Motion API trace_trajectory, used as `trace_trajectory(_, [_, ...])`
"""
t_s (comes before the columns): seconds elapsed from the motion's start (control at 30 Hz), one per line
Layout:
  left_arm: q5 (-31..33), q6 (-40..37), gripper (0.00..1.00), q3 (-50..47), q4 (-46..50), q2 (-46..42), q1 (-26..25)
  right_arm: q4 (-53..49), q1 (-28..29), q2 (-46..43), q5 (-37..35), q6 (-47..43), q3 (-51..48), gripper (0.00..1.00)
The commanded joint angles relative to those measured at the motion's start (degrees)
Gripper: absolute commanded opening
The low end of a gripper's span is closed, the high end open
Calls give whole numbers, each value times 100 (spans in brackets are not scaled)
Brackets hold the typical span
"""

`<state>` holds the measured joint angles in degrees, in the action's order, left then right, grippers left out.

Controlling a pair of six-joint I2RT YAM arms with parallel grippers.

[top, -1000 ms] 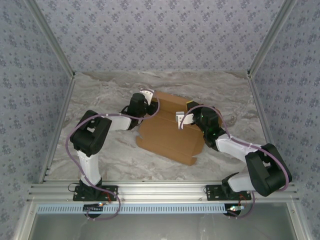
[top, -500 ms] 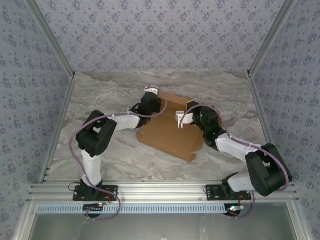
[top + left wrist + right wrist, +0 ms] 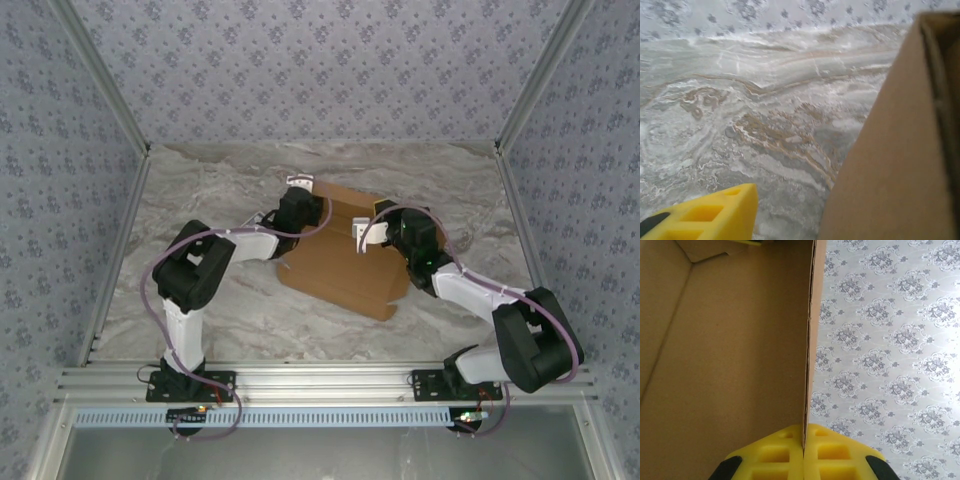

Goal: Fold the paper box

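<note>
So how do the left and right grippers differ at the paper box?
The right gripper pinches a wall edge of the paper box between its fingers; the left gripper has its visible finger beside the box, apart from it. The right gripper is at the box's right part, the left gripper at its far-left corner. Both have yellow fingers.

Black joints (image 3: 198, 262), white links (image 3: 468, 293), purple cables (image 3: 152, 292) — yellow, hollow-celled gripper fingers (image 3: 772, 455).

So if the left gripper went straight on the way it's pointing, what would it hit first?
Most likely the marble table ahead of the left gripper, though the paper box wall runs close alongside and depth is unclear.
</note>
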<state>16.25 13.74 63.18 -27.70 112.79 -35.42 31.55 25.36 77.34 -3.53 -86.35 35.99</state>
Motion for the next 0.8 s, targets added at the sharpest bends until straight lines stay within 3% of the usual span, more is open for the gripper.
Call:
trace_trajectory(0.0, [-898,-407,56,-310,-150,-302,249,-560,-81,112,34,113,181,0])
trace_trajectory(0.3, [-2172,-781,65,-788,-186,-668,628,-764,-155,161,74,231,390,0])
trace_trajectory(0.77, [-2132,-568,62,-534,-399,-374,622,-852,-163,167,112,327,400,0])
